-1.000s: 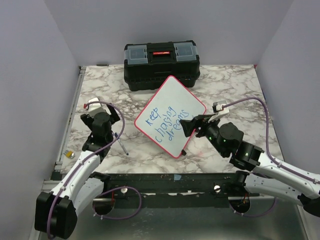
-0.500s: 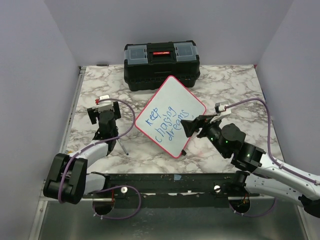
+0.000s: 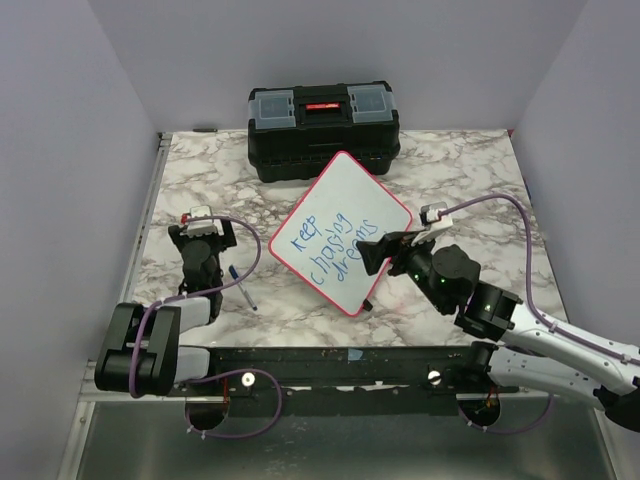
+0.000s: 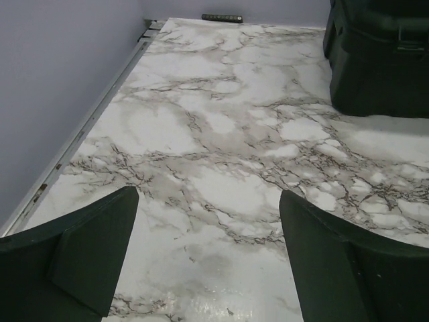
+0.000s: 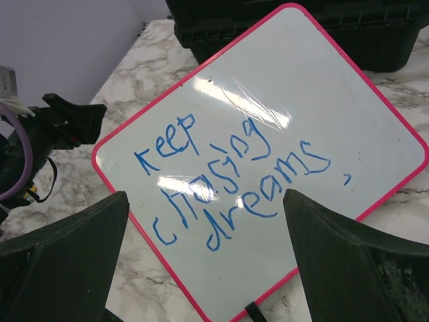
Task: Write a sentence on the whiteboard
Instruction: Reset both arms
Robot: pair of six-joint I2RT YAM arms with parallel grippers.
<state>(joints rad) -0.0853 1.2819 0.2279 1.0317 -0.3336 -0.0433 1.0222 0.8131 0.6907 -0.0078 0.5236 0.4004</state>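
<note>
whiteboard [image 3: 340,232]: on table [image 3: 470,190] just in front of black toolbox [image 3: 323,128], sentence [image 3: 328,248] looks complete | right end effector [image 5: 206,198]: spread, empty, nearer, board directly ahead | left end effector [image 4: 208,194]: spread, empty, toolbox's front-left

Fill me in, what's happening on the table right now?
The whiteboard lies flat on the marble table in front of the black toolbox, and the sentence "keep chasing dreams" is already on it in blue. The right hand is open over the board's near right edge, holding nothing. The left hand is open and empty on the left side of the table. The marker lies loose on the table between the left hand and the board.
</note>
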